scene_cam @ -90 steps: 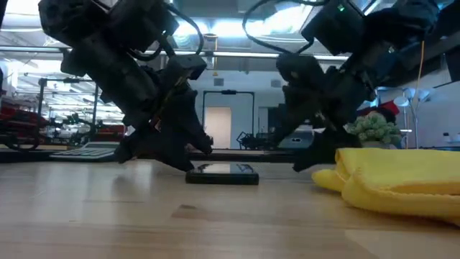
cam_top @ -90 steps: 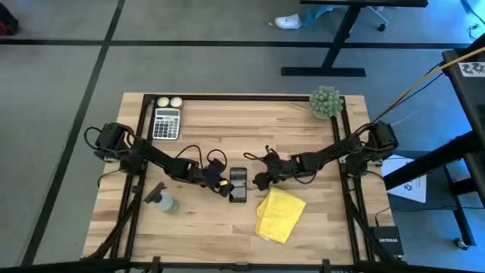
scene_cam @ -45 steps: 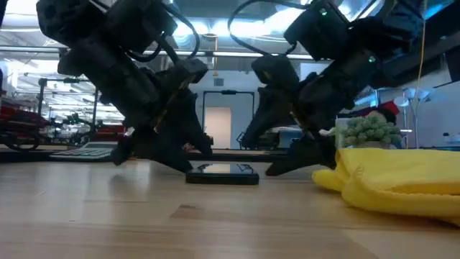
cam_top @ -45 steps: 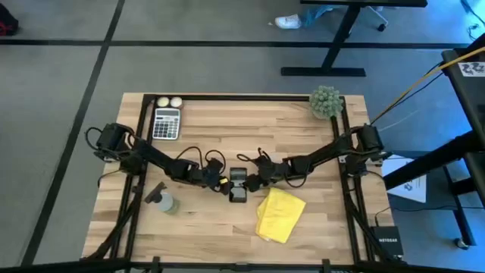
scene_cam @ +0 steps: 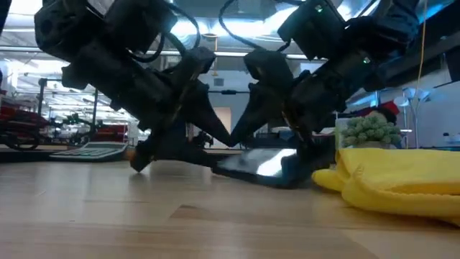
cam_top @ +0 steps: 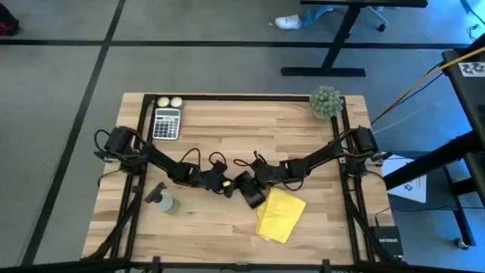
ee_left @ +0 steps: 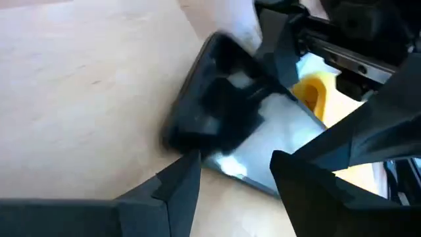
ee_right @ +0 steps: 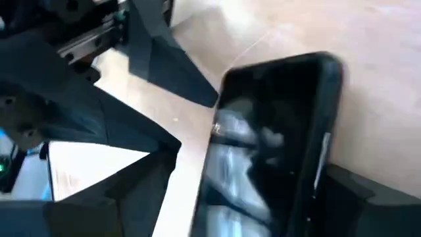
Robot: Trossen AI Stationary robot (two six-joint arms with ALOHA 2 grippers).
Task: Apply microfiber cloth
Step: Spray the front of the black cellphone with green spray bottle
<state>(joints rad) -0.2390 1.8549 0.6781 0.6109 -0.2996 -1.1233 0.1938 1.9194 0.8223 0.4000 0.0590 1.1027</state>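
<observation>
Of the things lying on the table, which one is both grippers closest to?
The black phone, angled beside the yellow cloth. The left gripper and right gripper flank it; the calculator and spray bottle lie farther off.

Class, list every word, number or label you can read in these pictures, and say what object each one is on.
"NETGEAR": on the small black box on the floor right of the table.
Calculator keys: too small to read.
White tag at the upper right edge: black marks, unreadable.
White papers right of the table: print too small.
Phone screen: only reflections, no text.
</observation>
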